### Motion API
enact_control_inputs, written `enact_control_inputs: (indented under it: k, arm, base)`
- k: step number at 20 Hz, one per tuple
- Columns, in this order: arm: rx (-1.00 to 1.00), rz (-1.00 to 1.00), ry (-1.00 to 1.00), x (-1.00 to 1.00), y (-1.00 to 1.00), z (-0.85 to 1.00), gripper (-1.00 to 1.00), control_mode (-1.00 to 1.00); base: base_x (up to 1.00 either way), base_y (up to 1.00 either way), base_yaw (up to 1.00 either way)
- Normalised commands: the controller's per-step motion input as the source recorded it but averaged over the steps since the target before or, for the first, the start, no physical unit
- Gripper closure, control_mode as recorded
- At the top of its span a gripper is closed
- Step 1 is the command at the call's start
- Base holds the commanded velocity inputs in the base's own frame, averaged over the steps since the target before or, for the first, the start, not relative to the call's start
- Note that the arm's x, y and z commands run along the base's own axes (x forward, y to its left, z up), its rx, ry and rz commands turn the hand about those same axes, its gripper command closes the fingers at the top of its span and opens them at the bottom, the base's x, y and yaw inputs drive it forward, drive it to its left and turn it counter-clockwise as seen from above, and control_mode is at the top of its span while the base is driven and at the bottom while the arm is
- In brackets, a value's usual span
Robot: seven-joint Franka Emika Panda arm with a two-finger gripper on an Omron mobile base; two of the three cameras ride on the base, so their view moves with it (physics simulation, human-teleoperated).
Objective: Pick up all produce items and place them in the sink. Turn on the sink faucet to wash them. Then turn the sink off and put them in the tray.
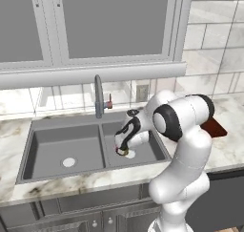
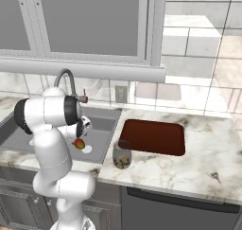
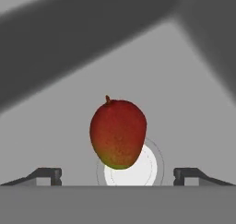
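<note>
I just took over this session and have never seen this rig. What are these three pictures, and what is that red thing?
A white robot arm stands at a kitchen counter. Two pictures come from cameras behind it, left and right; the third looks along its pincer.

The arm reaches down into the right basin of the dark sink. The red thing is a fruit with a green-yellow end, over the pale drain. The fingertips stand wide apart beside it, so nothing is held.

The faucet rises behind the sink. On the counter to the right lie a red-brown tray and a jar.
</note>
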Motion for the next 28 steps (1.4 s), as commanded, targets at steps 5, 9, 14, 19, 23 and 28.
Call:
enact_control_inputs:
  k: [5,9,14,19,23,28]
  arm:
    - [0.02,-0.07,0.12,-0.02,-0.12,1.00,-1.00,-1.00]
    - [0.14,-0.11,0.25,-0.01,-0.53,1.00,-1.00,-1.00]
    - [0.15,-0.09,0.28,0.00,-0.30,1.00,-1.00,-1.00]
    - [0.01,-0.06,0.26,-0.22,0.07,0.33,-1.00,-1.00]
    - [0.11,-0.47,0.22,-0.44,0.06,0.40,-1.00,-1.00]
    - [0.21,-0.70,0.14,-0.22,0.09,0.38,-1.00,-1.00]
  base:
    - [0.00,0.00,0.00]
    - [0.00,0.00,0.00]
    - [0.00,0.00,0.00]
    - [0.00,0.00,0.00]
    - [0.00,0.00,0.00]
    - [0.00,0.00,0.00]
